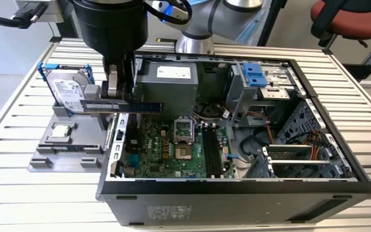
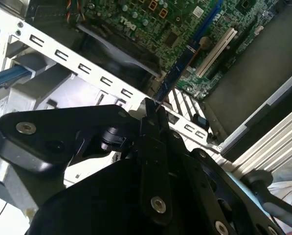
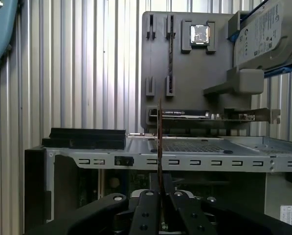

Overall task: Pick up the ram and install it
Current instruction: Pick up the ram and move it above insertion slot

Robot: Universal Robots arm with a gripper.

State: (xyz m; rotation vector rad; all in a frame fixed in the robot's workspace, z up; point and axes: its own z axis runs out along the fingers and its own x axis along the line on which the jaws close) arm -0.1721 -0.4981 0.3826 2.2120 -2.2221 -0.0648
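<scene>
While the claw (image 1: 113,96) is clamped on the ram (image 1: 145,106), held level just above the open computer case's (image 1: 237,189) rim, I'd judge the carry-over step in hand, and seating calls for squaring it to the case's black memory slots (image 1: 211,152).

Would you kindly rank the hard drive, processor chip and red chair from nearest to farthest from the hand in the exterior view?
1. Hard drive, beside the hand, exterior view's left.
2. Processor chip, same side, lower.
3. Red chair, exterior view's far right.
</scene>
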